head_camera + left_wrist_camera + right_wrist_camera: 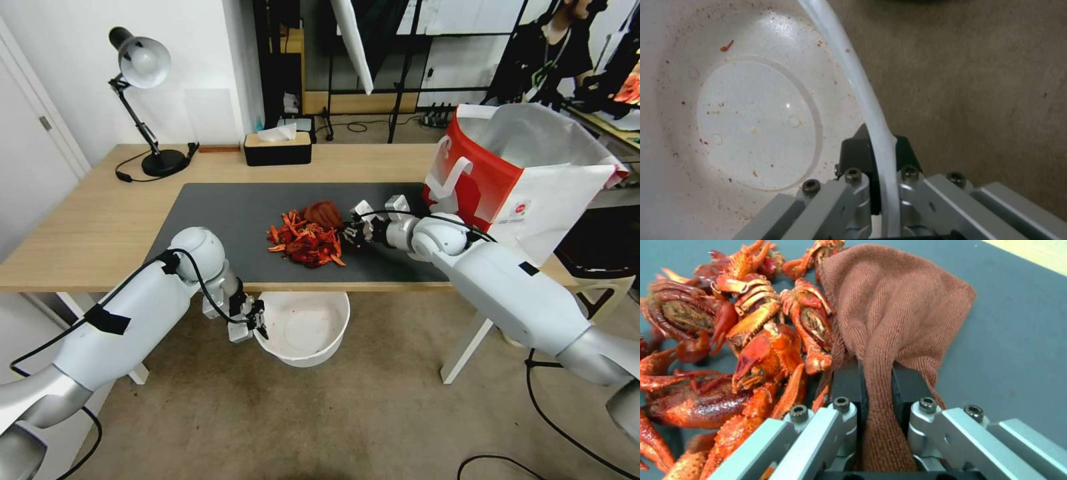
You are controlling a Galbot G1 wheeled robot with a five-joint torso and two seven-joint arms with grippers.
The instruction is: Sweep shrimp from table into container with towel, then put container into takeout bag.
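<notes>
1. Shrimp [305, 243] lie in one heap on the dark mat [220, 220] near the front edge of the table [80, 233], so we judge they are gathered for a short push over the edge.
2. Our right gripper [876, 380] is clamped on a bunched fold of the towel [893, 306], which rests against the far right side of the heap, placed to drag it toward us.
3. Our left gripper [878, 150] pinches the rim of the bowl [303, 327] and holds it below the table edge, right under the heap, as a catcher.
4. We see the bowl nearly bare inside: reddish specks and one small orange scrap [726, 46].
5. The bag [527, 173] stands open on the table's right end, its silvery lining showing; we cannot see anything inside it.
</notes>
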